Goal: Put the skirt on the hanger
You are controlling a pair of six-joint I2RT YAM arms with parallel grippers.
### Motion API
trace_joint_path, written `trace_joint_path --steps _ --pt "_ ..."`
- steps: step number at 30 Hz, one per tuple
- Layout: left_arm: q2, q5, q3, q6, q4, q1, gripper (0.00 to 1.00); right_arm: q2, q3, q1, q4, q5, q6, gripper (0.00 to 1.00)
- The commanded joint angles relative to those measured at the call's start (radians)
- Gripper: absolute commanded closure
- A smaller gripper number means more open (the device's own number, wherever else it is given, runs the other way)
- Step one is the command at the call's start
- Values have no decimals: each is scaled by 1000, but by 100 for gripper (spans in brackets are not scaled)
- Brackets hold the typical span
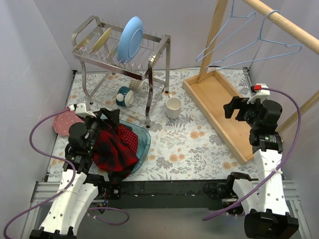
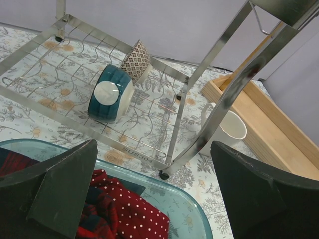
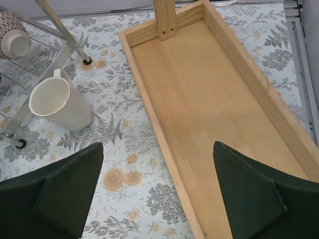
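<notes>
Worktop (image 1: 199, 144): flat, covered by a pale cloth printed with grey ferns and orange flowers. Plain grey walls close it in at the left, the back and the right.

Upper left: a dish rack (image 1: 168, 59) of shiny metal bars and wire grid, with a round light-blue plate (image 1: 130, 39) standing on edge in its top tier. On the lower grid a ribbed teal bowl (image 2: 110, 93) lies on its side beside a small patterned cup (image 2: 136, 60). A glazed white mug (image 1: 173, 107) stands upright on the cloth near the rack's foot.

Right: a long, shallow wooden tray (image 3: 209, 99) of pale smooth board, with a post rising from its far end. A round wooden rail (image 1: 286, 22) at upper right carries thin light-blue wire hangers (image 1: 279, 43).

Lower left: a translucent blue tub (image 1: 144, 144) holds the skirt (image 1: 130, 137), red cloth with small white dots, crumpled against a dark red-and-navy plaid garment (image 1: 112, 152).

Left pincer (image 2: 153, 147): released, jaws wide, above the tub, grasping nothing. Right pincer (image 3: 158, 147): released, jaws wide, above the tray's near edge
</notes>
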Motion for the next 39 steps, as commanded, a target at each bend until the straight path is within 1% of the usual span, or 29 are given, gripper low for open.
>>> trace_joint_path --steps 1,2,3,5,6,7,9,11,13,15,17,19,22,25,26,28,30,32,33,34,36,39 --pt "8 10 16 -17 3 4 2 13 64 -2 16 -27 8 1" --pt "13 16 18 -24 0 3 2 23 66 -2 18 -50 -7 1" --pt "21 22 21 -35 -3 3 2 25 64 -2 19 -105 -25 1" --pt "38 63 50 -55 -31 3 2 22 28 0 57 -198 -117 1" --pt "57 71 64 -73 -48 3 2 17 9 0 85 -336 -157 1" --pt "70 82 76 -105 -86 4 2 17 -14 0 116 -408 -236 1" --pt "93 106 122 -142 -132 4 2 27 -72 3 173 -518 -260 1" --pt "130 112 156 -194 -222 4 2 46 -119 3 202 -549 -272 1" --pt "160 102 194 -237 -311 3 2 59 -153 3 217 -611 -292 1" --pt "179 82 206 -303 -365 4 2 70 -198 3 210 -676 -334 1" --pt "205 65 209 -339 -440 4 2 63 -207 3 187 -694 -383 1" --pt "223 30 203 -368 -503 4 2 54 -213 3 179 -684 -392 1" --pt "243 -22 188 -409 -540 3 2 40 -215 3 174 -688 -394 1" --pt "248 -33 191 -442 -562 3 4 30 -219 3 167 -679 -401 1" --pt "248 -33 208 -442 -568 3 4 25 -219 3 168 -678 -403 1" --pt "257 -81 240 -445 -606 3 4 20 -222 3 167 -673 -403 1" --pt "274 -142 338 -449 -660 4 2 20 -224 3 165 -678 -403 1" --pt "318 -202 425 -472 -777 4 2 24 -224 3 162 -676 -403 1" --pt "335 -267 502 -486 -823 3 2 24 -224 3 164 -676 -403 1" --pt "350 -295 527 -497 -897 4 2 27 -222 3 162 -672 -403 1" --pt "351 -341 548 -540 -949 4 2 24 -222 3 162 -665 -403 1" --pt "326 -358 509 -578 -1003 4 2 22 -224 3 162 -659 -403 1"
